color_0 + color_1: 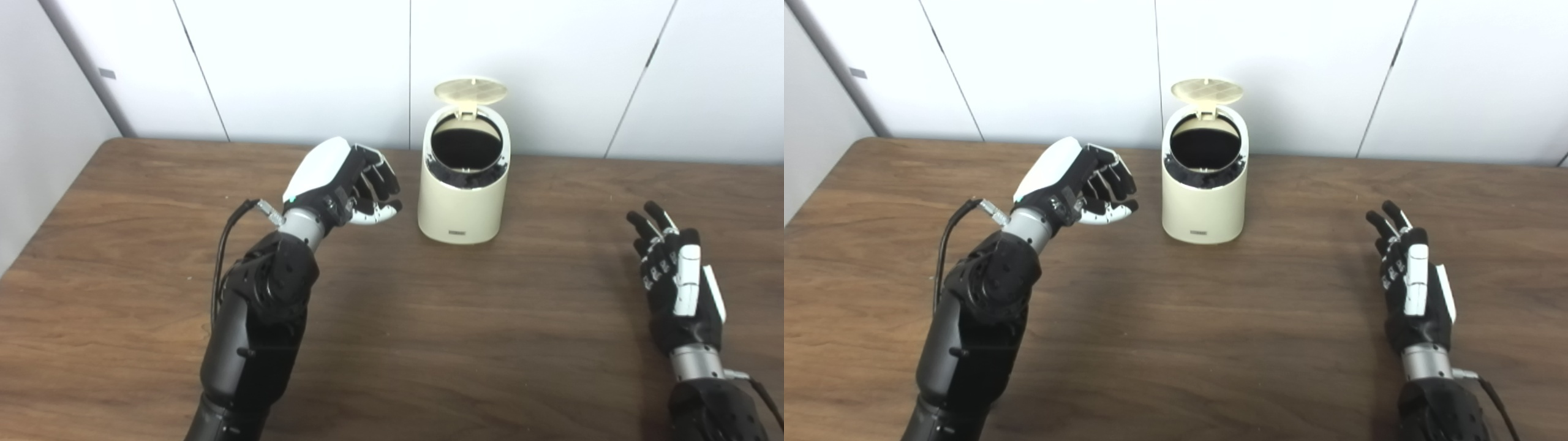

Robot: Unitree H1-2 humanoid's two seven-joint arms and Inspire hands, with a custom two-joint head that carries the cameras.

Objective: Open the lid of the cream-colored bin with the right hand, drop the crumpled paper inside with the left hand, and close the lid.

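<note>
The cream-colored bin (462, 184) stands at the back middle of the table, its round lid (470, 90) tipped up and back on its hinge. The mouth shows a dark inside with a black liner rim. No crumpled paper shows in either view. My left hand (346, 184) is raised just left of the bin, a little apart from its wall, fingers loosely curled and thumb out, with nothing seen in it. My right hand (677, 282) is raised over the table at the right, well away from the bin, fingers stretched out and apart, holding nothing.
The brown wooden table (429, 343) runs to a white panelled wall (306, 61) right behind the bin. A black cable (226, 239) loops off my left wrist.
</note>
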